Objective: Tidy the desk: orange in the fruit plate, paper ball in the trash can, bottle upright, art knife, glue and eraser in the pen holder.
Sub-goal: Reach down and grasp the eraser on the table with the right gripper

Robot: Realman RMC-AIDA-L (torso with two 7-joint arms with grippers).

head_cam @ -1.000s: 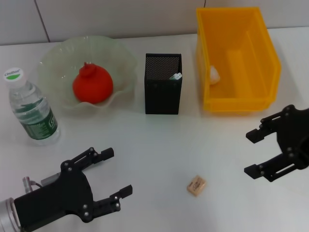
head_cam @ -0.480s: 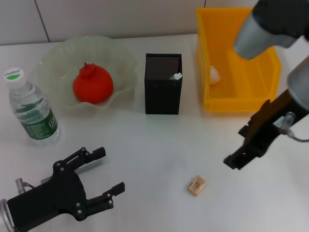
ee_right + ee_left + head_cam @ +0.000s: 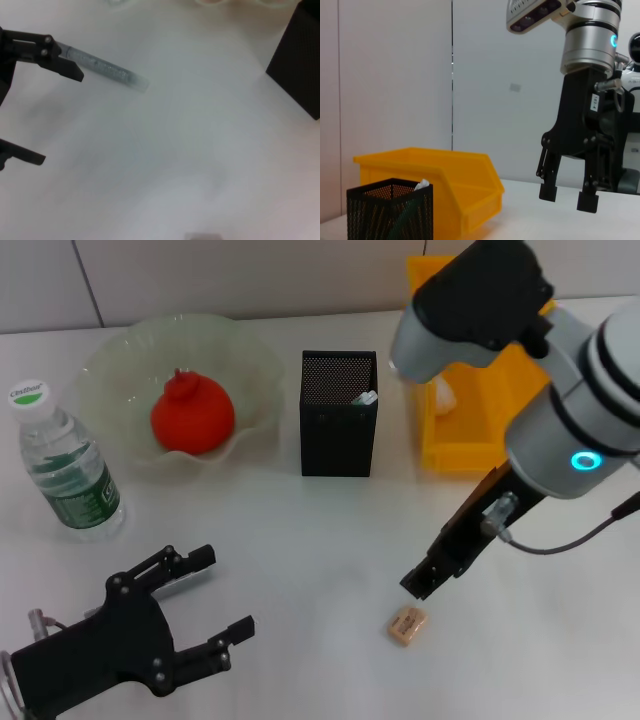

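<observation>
The tan eraser [image 3: 406, 625] lies on the white desk. My right gripper [image 3: 421, 583] points down just above and beside it, open and holding nothing [image 3: 568, 196]. The orange [image 3: 192, 417] sits in the fruit plate [image 3: 110, 352]. The bottle [image 3: 65, 465] stands upright at the left. The paper ball [image 3: 443, 393] lies in the trash can [image 3: 470, 445]. A white-tipped item pokes out of the pen holder [image 3: 338, 427]; I cannot tell whether it is the glue. My left gripper [image 3: 225, 590] rests open at the front left, with the art knife [image 3: 106, 68] on the desk by one finger.
My right arm's grey links [image 3: 480, 310] hang over the trash can and hide much of it. The pen holder [image 3: 390, 212] and trash can [image 3: 445, 187] stand side by side at the back. Bare desk lies between the two grippers.
My right arm has swung in from the right edge and turned its gripper down over the eraser. My left gripper has drawn back slightly toward the front left.
</observation>
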